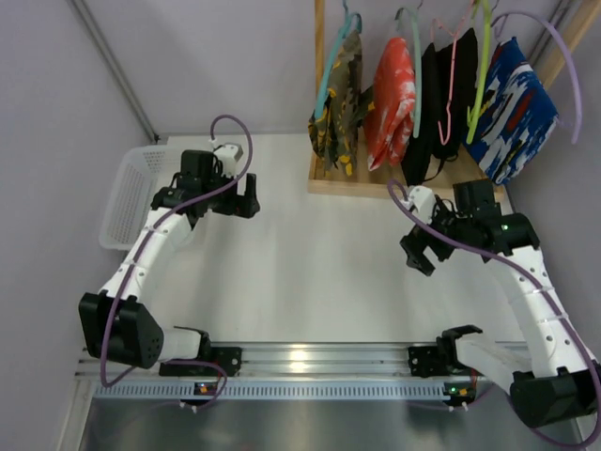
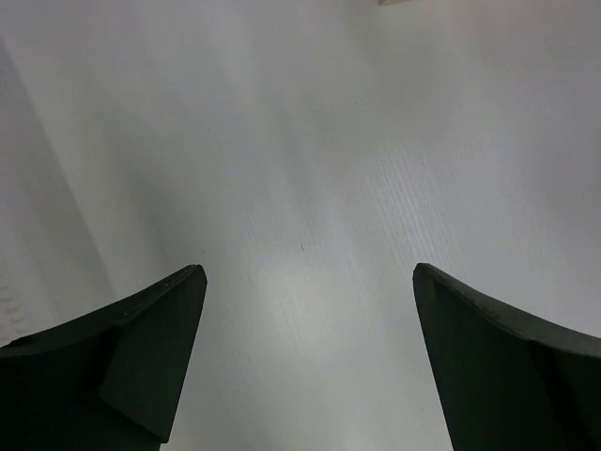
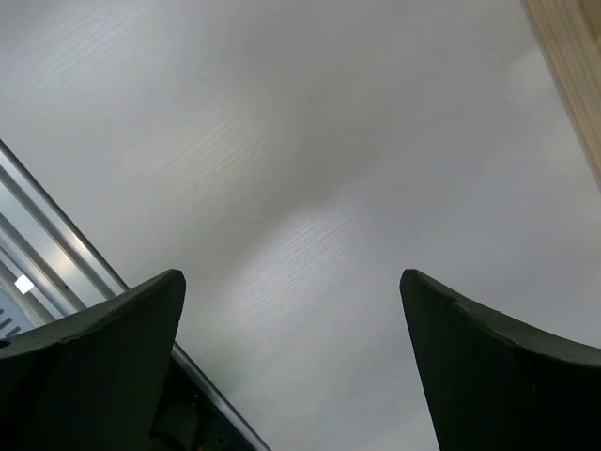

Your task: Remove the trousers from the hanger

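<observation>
Top view: camouflage trousers (image 1: 338, 103), red-orange trousers (image 1: 390, 94) and black trousers (image 1: 439, 99) hang above the wooden rack base (image 1: 371, 186). The cloth looks soft and light, so I would pinch a lower fold. A blue patterned garment (image 1: 512, 108) crowds the base's right end.

Left wrist view: left gripper (image 1: 246, 199), left of the base, spread wide, empty.

Right wrist view: right gripper (image 1: 419, 256), just before the base, likewise.

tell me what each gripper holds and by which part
Nothing is held: left gripper and right gripper are both open over the table, away from the hanging trousers.
</observation>
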Motion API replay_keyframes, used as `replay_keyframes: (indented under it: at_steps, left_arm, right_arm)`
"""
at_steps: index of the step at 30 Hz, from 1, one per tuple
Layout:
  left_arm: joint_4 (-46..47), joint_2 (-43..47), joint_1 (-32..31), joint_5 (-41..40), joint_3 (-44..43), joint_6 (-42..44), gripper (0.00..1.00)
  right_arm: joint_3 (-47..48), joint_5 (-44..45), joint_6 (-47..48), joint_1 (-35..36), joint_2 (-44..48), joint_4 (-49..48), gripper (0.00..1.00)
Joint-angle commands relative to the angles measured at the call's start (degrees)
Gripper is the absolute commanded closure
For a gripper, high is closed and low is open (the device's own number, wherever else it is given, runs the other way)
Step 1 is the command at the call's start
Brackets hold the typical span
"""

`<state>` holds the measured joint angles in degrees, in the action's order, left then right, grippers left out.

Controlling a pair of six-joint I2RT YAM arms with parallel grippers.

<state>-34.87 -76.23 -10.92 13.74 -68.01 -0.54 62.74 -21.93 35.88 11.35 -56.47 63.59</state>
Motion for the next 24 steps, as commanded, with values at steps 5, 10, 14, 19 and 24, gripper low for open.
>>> replay_keyframes:
  at_steps: [5, 10, 14, 19, 24]
  left_arm:
    - [1.21, 4.51, 1.6, 1.73, -7.48, -3.06, 0.02]
    - [1.21, -0.14, 1.6, 3.83, -22.49, -11.4, 0.06]
    - [3.49, -6.29, 1.17, 10.42, -34.71, -17.21, 0.13]
    - [9.55, -13.67, -2.0, 13.94, -46.41, -23.8, 0.11]
    - [19.02, -19.57, -5.6, 19.21, -51.96, -31.44, 0.11]
  right_arm:
    - [14.75, -4.26, -1.95, 8.58, -7.07, -0.31, 0.01]
    - [21.71, -6.71, -4.4, 11.06, -11.29, -0.84, 0.01]
    - [26.2, -7.86, -9.07, 11.15, -11.3, -4.26, 0.01]
    - [27.0, -6.11, -12.84, 11.06, -8.84, -6.73, 0.01]
    - [26.47, -5.31, -13.64, 9.3, -7.61, -6.73, 0.01]
